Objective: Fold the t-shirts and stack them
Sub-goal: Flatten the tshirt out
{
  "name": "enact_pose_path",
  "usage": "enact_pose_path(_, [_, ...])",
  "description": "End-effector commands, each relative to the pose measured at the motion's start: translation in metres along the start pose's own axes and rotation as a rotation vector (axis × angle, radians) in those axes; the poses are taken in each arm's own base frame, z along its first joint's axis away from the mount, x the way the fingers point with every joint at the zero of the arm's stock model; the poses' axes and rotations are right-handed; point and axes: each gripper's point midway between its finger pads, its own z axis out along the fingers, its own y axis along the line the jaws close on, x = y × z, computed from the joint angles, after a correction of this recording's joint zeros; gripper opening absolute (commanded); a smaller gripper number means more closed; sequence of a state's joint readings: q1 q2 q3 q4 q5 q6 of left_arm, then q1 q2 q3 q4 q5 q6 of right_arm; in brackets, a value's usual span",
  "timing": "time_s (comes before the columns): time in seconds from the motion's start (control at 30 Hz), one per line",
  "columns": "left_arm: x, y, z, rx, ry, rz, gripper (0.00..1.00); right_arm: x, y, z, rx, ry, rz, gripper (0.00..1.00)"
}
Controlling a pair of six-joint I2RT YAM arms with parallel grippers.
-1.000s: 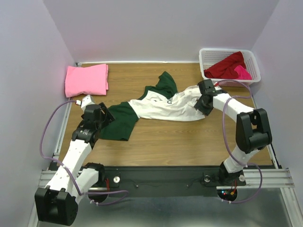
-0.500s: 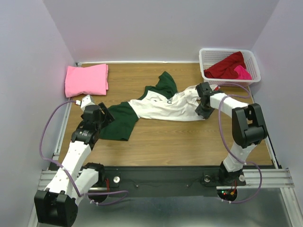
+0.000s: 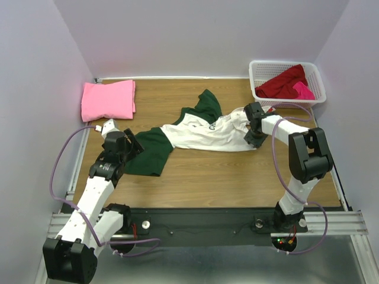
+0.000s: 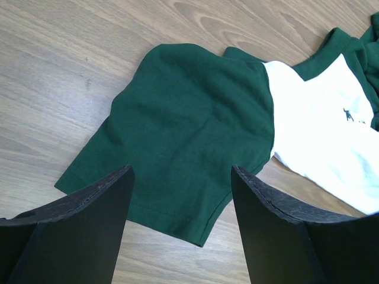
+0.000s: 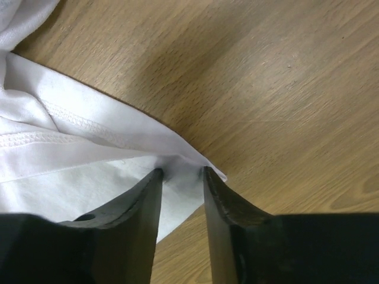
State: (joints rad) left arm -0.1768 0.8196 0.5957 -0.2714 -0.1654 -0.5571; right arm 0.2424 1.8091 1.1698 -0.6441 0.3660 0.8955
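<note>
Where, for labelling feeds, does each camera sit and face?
Top external: above, behind the bases, looking down on the wooden table; both arms show.
Left wrist: on left arm, looking down past the open left gripper at a dark green sleeve.
Right wrist: on right arm, looking down at the right gripper pinching white hem.
Shared: the white t-shirt with dark green sleeves.

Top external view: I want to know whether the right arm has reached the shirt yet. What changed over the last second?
The right pincer lowered to the hem of the white shirt, its elbow swinging inward, and its jaws narrowed around the hem corner; a firm grip isn't certain. The left pincer stayed open above the green sleeve. The pink shirt and basket did not move.
</note>
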Motion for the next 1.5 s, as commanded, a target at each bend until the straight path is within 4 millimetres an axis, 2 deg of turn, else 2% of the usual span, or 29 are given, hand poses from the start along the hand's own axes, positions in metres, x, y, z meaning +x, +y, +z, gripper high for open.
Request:
enact_pose_path(0.0, [-0.006, -0.005, -0.004, 0.023, -0.021, 0.008, 0.77, 0.007, -0.007, 0.011, 0.050, 0.005, 0.007, 0.38])
enact_pose_path(0.03, [-0.006, -0.006, -0.003, 0.026, -0.019, 0.009, 0.78, 0.009, -0.010, 0.013, 0.060, 0.010, 0.005, 0.36])
enact_pose_path(0.17, [-0.003, -0.005, -0.002, 0.020, -0.001, 0.008, 0.78, 0.005, -0.011, 0.007, 0.048, -0.005, -0.003, 0.17])
enact_pose_path(0.27, [0.001, -0.004, 0.001, 0.005, 0.025, 0.012, 0.77, -0.010, -0.002, -0.008, 0.001, -0.038, -0.018, 0.18])
enact_pose_path(0.43, [0.015, -0.001, 0.009, -0.028, 0.102, 0.009, 0.77, -0.015, 0.006, -0.019, -0.049, -0.040, -0.061, 0.21])
enact_pose_path(0.63, [0.043, 0.025, 0.030, -0.153, 0.269, 0.000, 0.77, -0.004, 0.002, -0.014, -0.060, -0.010, -0.097, 0.22])
enact_pose_path(0.67, [0.046, 0.037, 0.034, -0.200, 0.297, -0.011, 0.77, -0.004, 0.002, -0.015, -0.064, -0.014, -0.101, 0.22])
enact_pose_path(0.7, [0.039, 0.046, 0.037, -0.241, 0.285, -0.009, 0.77, -0.005, 0.002, -0.015, -0.067, -0.019, -0.113, 0.22])
enact_pose_path(0.73, [0.044, 0.049, 0.037, -0.256, 0.307, -0.005, 0.77, -0.006, 0.003, -0.016, -0.071, -0.023, -0.117, 0.22])
enact_pose_path(0.8, [0.040, 0.064, 0.040, -0.344, 0.303, 0.001, 0.77, -0.008, 0.005, -0.017, -0.084, -0.025, -0.127, 0.22])
enact_pose_path(0.97, [0.049, 0.073, 0.045, -0.408, 0.380, -0.007, 0.75, -0.011, 0.009, -0.018, -0.105, -0.035, -0.141, 0.22])
enact_pose_path(1.1, [0.059, 0.089, 0.046, -0.500, 0.410, -0.036, 0.70, -0.010, 0.014, -0.016, -0.119, -0.032, -0.154, 0.22])
enact_pose_path(1.27, [0.050, 0.112, 0.041, -0.623, 0.366, -0.023, 0.69, -0.010, 0.016, -0.017, -0.137, -0.032, -0.166, 0.22])
enact_pose_path(1.37, [0.053, 0.110, 0.044, -0.620, 0.386, -0.022, 0.68, -0.008, 0.014, -0.015, -0.139, -0.028, -0.173, 0.22])
enact_pose_path(1.47, [0.057, 0.123, 0.043, -0.667, 0.393, -0.033, 0.68, -0.005, 0.016, -0.015, -0.150, -0.020, -0.174, 0.22])
